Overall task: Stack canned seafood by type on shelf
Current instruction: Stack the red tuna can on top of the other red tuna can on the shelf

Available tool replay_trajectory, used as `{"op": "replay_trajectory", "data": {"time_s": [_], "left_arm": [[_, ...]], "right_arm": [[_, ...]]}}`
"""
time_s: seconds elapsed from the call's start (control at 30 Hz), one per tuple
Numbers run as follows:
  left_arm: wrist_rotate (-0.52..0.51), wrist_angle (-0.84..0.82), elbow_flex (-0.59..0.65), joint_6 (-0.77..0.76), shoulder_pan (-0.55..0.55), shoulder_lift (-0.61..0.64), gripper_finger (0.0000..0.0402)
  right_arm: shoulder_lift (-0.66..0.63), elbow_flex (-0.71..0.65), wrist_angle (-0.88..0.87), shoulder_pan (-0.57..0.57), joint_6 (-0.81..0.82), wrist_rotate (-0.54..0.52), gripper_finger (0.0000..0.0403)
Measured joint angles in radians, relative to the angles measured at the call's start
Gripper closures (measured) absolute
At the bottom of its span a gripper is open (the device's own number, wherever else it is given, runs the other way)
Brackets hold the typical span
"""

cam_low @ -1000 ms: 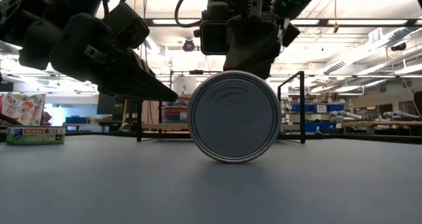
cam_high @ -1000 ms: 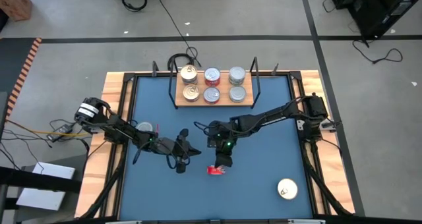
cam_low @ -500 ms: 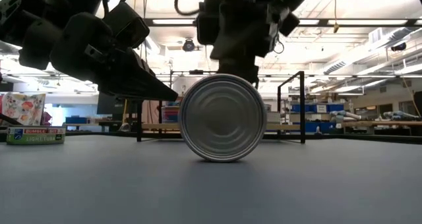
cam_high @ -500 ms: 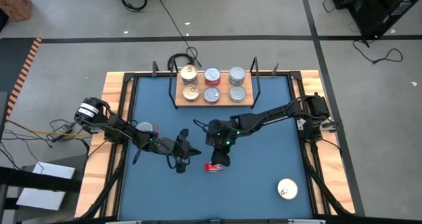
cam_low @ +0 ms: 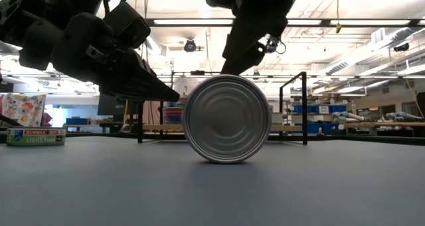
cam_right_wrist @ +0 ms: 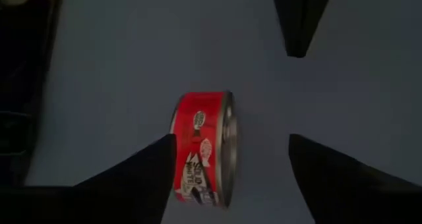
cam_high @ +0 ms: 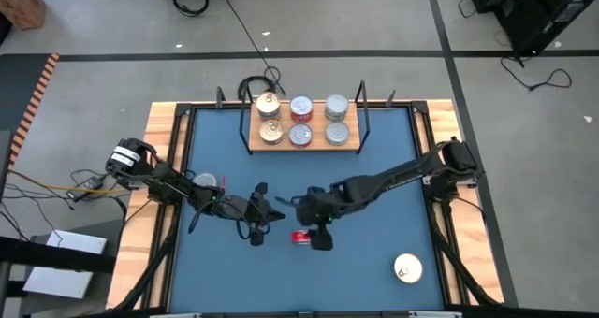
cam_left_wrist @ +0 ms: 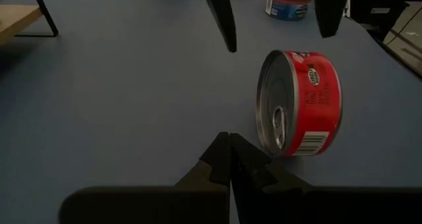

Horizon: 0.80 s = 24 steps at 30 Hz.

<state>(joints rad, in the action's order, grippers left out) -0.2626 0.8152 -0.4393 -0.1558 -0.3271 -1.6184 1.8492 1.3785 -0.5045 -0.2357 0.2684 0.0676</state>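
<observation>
Standing on edge: red-sided silver-lidded tin (cam_left_wrist: 300, 104); right hand (cam_right_wrist: 231, 151) spread above; left hand (cam_left_wrist: 229, 159) together.

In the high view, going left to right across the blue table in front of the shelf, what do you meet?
Tin by the left rim → left end effector → red-sided tin on its edge → gold-lidded tin.

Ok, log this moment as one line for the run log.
right gripper: jaws open above red-sided round tin | tin: on edge on blue table | left gripper: jaws shut, beside tin
</observation>
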Motion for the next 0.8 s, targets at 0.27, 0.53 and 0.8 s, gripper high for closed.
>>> {"op": "replay_trajectory", "data": {"time_s": [0.27,0.53,0.8], "left_arm": [[-0.004,0.002,0.000,-0.003,0.000,0.000,0.0396],[-0.005,0.002,0.000,-0.005,0.000,0.000,0.0396],[-0.006,-0.003,0.000,-0.007,0.000,0.001,0.0396]], "right_arm": [[0.000,0.000,0.004,-0.081,0.050,-0.144,0.0085],[0.032,0.001,0.008,-0.105,0.069,-0.180,0.0086],[0.053,0.006,-0.014,-0.105,0.067,-0.199,0.0090]]}}
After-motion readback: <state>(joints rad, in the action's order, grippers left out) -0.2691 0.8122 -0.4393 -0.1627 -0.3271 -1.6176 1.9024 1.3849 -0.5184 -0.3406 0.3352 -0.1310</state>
